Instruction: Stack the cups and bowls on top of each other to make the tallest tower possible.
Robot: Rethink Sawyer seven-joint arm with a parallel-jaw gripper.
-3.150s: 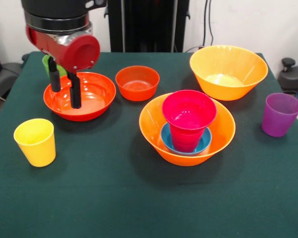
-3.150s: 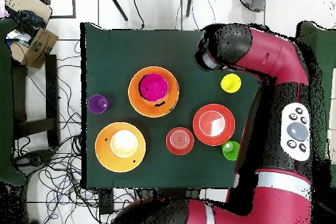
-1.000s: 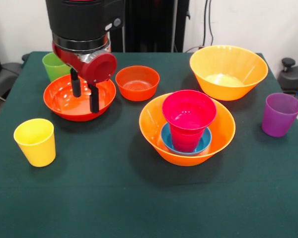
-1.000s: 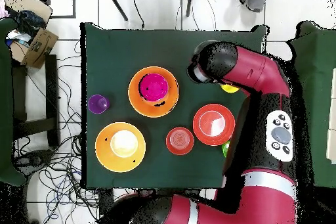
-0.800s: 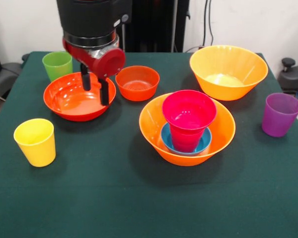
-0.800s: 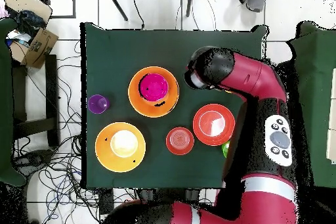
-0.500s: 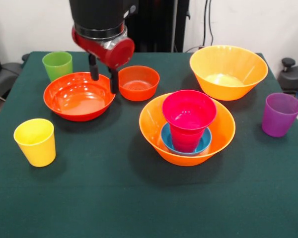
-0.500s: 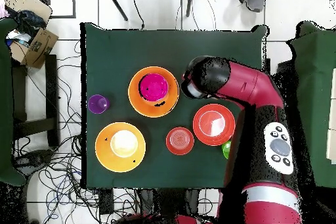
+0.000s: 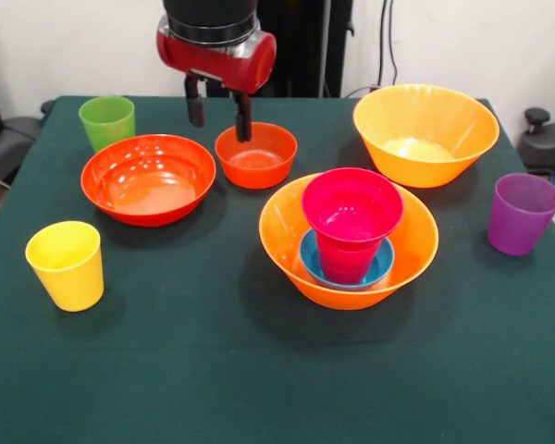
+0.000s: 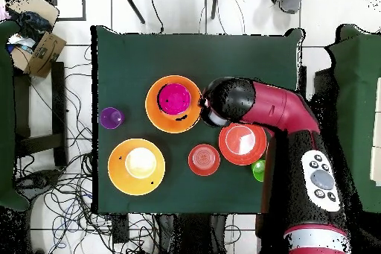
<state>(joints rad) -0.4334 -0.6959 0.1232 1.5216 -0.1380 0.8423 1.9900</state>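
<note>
My gripper (image 9: 220, 117) hangs open and empty high above the table in front of the small red-orange bowl (image 9: 255, 154), touching nothing. The wide shallow red-orange bowl (image 9: 148, 178) lies to its left. The tower (image 9: 349, 240) is a large orange bowl (image 10: 156, 113) holding a blue bowl (image 9: 381, 265) with the crimson-pink cup (image 9: 351, 220) in it. Another large orange bowl (image 9: 425, 132) stands at the back right. Loose cups stand around: green (image 9: 107, 121), yellow (image 9: 66, 265), purple (image 9: 523, 213). In the overhead view the arm (image 10: 260, 106) covers the gripper and the yellow cup.
The overhead view shows the second large orange bowl (image 10: 136, 166), the small red-orange bowl (image 10: 204, 159), the wide bowl (image 10: 242, 141), the green cup (image 10: 259, 170) and the purple cup (image 10: 111, 118) on the green table (image 10: 134, 57). Cables and boxes lie on the floor around it.
My gripper has sunk a little from in front of the wide shallow bowl and travelled right in the front view to in front of the small red-orange bowl. It stayed open and empty. No cup or bowl moved.
</note>
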